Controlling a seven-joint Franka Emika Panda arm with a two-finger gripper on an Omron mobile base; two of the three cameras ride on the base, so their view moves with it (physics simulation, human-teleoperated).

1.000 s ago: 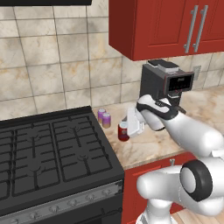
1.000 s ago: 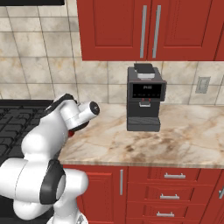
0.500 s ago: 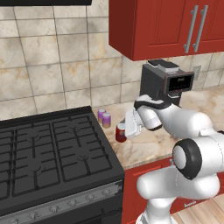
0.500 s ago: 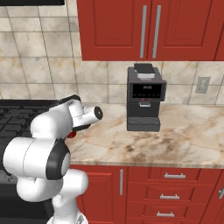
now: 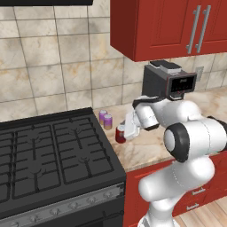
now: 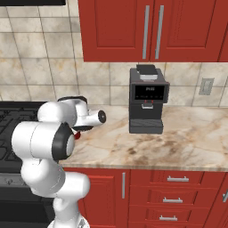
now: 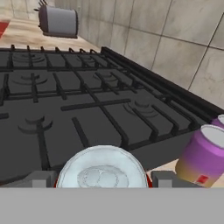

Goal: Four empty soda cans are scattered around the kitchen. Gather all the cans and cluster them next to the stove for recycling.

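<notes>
A red soda can point(image 5: 119, 134) is upright just right of the stove point(image 5: 53, 150), low over the beige counter; whether it touches I cannot tell. My gripper point(image 5: 126, 131) is shut on it from the right. In the hand view its silvery top point(image 7: 101, 169) sits between my gripper's point(image 7: 103, 180) two tips, one fingertip point(image 7: 40, 179) on each side. Two purple soda cans point(image 5: 107, 121) point(image 5: 103, 115) stand close together by the stove's back right corner, a little behind the red one. One purple can point(image 7: 202, 156) is at the right of the hand view, the other point(image 7: 220, 120) at its edge.
A dark coffee machine point(image 5: 167, 83) stands against the wall behind my arm, also seen as the machine point(image 6: 147, 100) on the marbled counter point(image 6: 169, 142). Red wall cabinets point(image 5: 168, 26) hang overhead. A grey toaster point(image 7: 57, 21) lies beyond the stove's far side.
My gripper has carried the red can a short way left, closer to the stove and the two purple cans. My elbow has swung up and to the right.
</notes>
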